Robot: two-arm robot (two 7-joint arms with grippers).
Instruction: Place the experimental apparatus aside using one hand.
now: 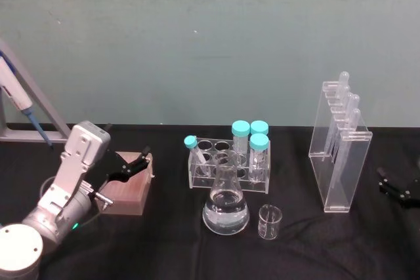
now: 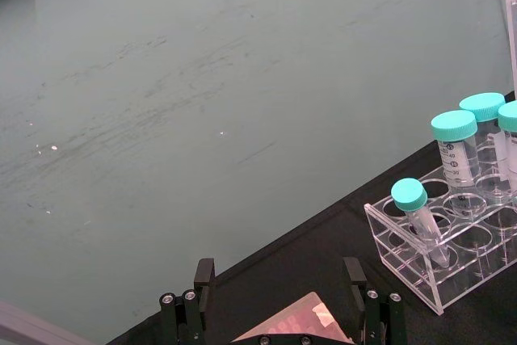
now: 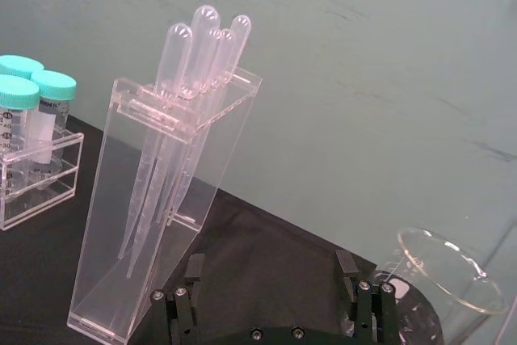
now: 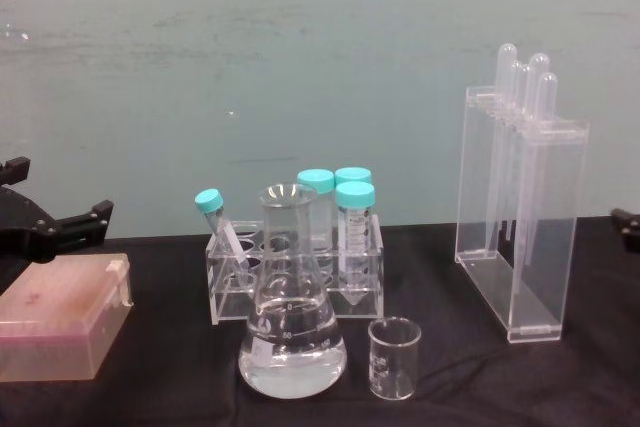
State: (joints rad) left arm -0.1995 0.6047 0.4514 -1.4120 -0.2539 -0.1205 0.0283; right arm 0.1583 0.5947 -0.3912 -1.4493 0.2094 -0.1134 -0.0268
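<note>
Presently both sets of jaws stand spread, left gripper (image 1: 138, 164) above the pink box (image 1: 125, 195), right gripper (image 1: 392, 187) near the tall stand (image 1: 341, 162); nudged high, it could topple.

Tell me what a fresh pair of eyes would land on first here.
The conical flask of clear liquid stands front and centre, with a small beaker just to its right and a rack of teal-capped tubes behind it. The tall clear pipette stand rises on the right. The left gripper is open just above a pink box at far left; the right gripper, also open, sits beyond the stand.
</note>
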